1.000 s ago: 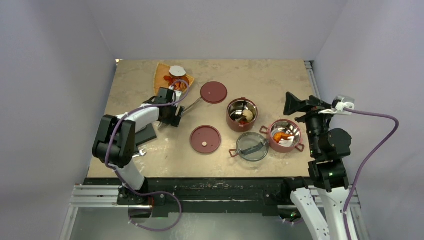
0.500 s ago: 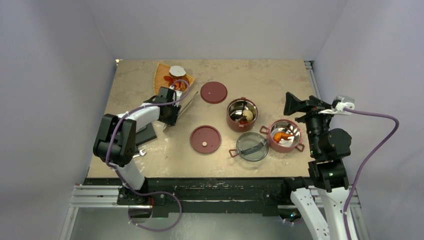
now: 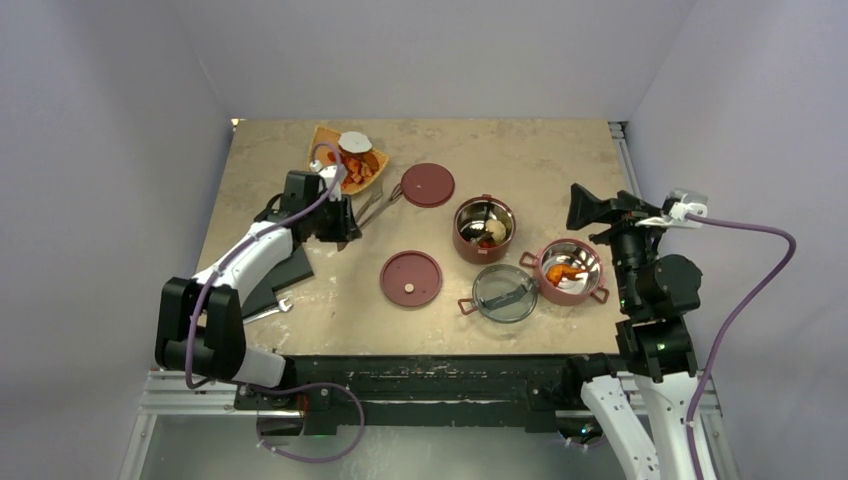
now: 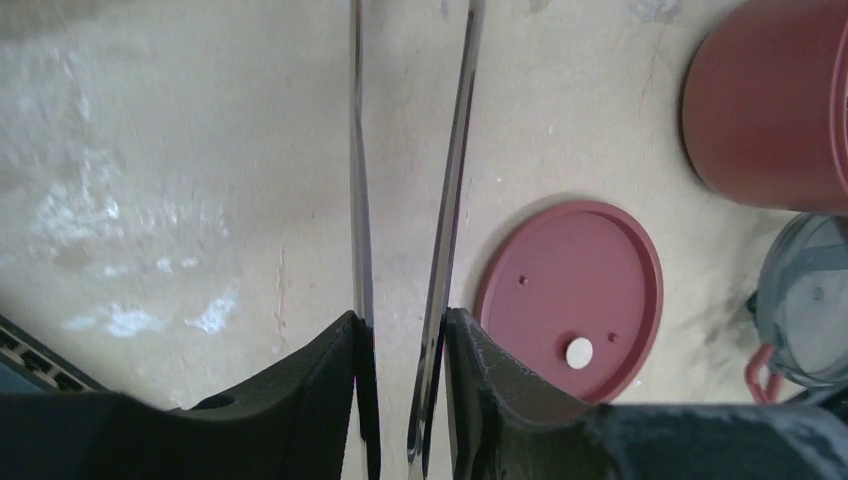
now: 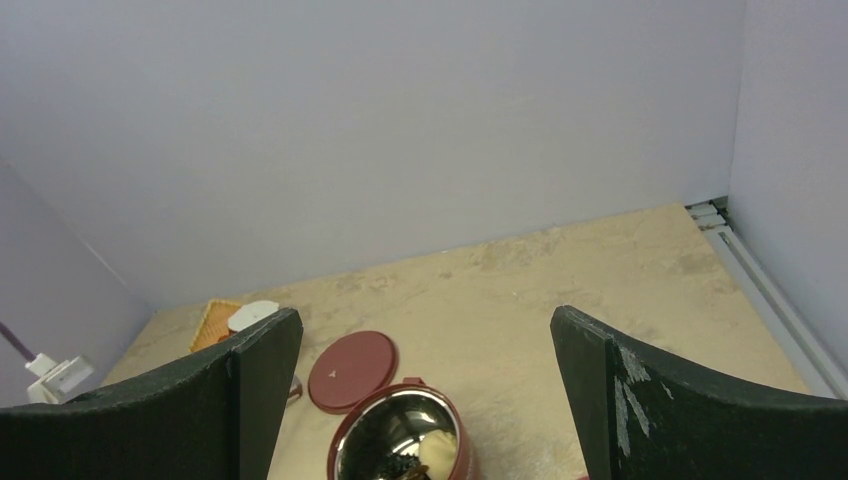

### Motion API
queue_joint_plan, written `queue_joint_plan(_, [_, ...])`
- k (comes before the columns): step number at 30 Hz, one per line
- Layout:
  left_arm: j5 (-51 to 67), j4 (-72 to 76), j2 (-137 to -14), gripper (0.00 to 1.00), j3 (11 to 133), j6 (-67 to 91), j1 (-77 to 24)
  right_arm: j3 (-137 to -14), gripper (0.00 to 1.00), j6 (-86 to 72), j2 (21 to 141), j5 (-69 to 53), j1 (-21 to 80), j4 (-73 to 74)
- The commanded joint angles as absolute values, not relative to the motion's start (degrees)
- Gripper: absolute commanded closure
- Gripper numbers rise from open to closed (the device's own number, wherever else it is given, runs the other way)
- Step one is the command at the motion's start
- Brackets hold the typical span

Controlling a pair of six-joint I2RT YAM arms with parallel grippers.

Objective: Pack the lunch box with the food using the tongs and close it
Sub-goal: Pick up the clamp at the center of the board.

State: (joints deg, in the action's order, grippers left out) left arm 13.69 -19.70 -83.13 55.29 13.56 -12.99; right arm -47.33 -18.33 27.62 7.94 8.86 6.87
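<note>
Evidently at the pick-up of the tongs [image 3: 374, 205], with packing only part done: some pieces already in both bowls of the lunch box [image 3: 482, 254], more of the food [image 3: 352, 166] lying on the orange tray [image 3: 328, 138] at upper left of the overhead view. Grips the tongs toward their joined end with the left gripper [image 4: 402, 322], left of centre overhead and just below the tray. Presses one black finger [image 4: 318, 400] against the outside of each silver arm, the fingers set at a narrow gap but not fully together, the two arms standing apart in a slim V that runs up and out of the top of the wrist view. Holds the tongs lifted off the table [image 3: 560, 150]; points the tips at the left edge of the far disc lid [image 3: 428, 185], touching or not beyond telling. Shows the right gripper [image 5: 425, 330] spread wide at the right of the overhead view, holding and touching nothing, one bowl at the bottom edge of its wrist view. Calls next, most likely, for swinging the tips up and left onto the tray, straddling one small piece, then squeezing further without losing hold of the thin, smooth metal. Risks a twist or slip of the tongs under too light a grip, and tips closed before reaching the food under too hard a one. Yet to do after that: carrying to a bowl, stacking the bowls, fitting the near disc lid [image 4: 575, 300] and the clear lid [image 3: 504, 292].
</note>
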Motion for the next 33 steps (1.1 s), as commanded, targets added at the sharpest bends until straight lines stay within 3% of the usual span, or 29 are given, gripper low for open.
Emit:
queue_joint_plan(1, [26.32, -16.12, -79.78, 0.67, 50.25, 23.56, -7.9, -47.29, 0.01, -17.62, 27.99, 7.42, 8.88, 5.47])
queue_joint_plan(19, [32.41, -2.0, -70.12, 0.73, 48.76, 42.54, -2.93, -47.18, 0.01, -17.82, 28.35, 7.25, 8.87, 5.41])
queue_joint_plan(33, [26.34, -1.27, -65.8, 0.76, 42.06, 37.48, -2.9, -47.57, 0.01, -16.92, 28.62, 6.7, 8.88, 4.54])
